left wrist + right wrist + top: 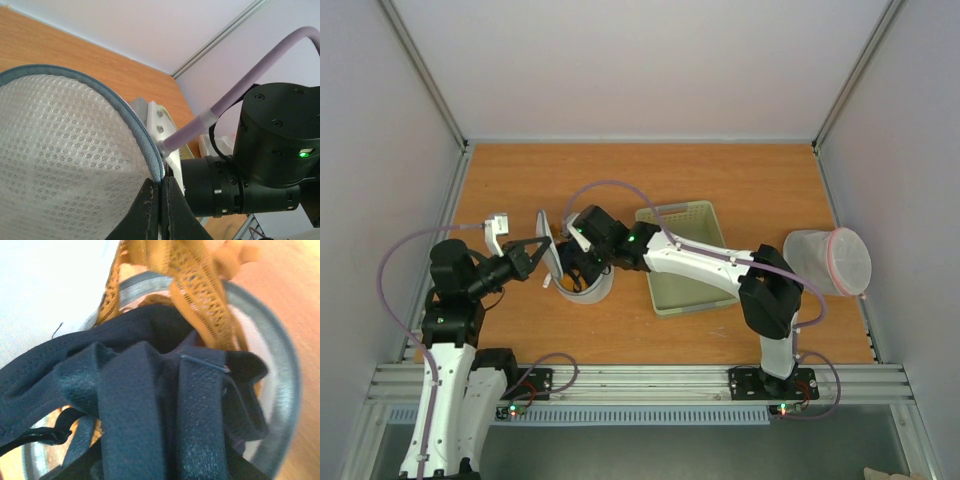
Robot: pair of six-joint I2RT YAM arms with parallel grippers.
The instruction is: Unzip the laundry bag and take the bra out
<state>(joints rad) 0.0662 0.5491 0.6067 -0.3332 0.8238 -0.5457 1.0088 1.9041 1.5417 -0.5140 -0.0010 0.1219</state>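
On the left, the left pincer (160, 197) is pressed together on the grey zip band (142, 140) of the laundry bag (588, 288), holding its mesh flap (60, 150) upright. Just to the right, the right pincer (570, 268) reaches into the open bag on the tabletop (720, 180); I cannot tell whether it grips. The bra (150, 390) is bunched inside the rim. A green tray (692, 290) sits beside the bag, and a pink-rimmed bag (830, 262) is further right.

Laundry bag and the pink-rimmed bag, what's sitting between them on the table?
The green tray, with the right arm reaching across it; the top view shows it.
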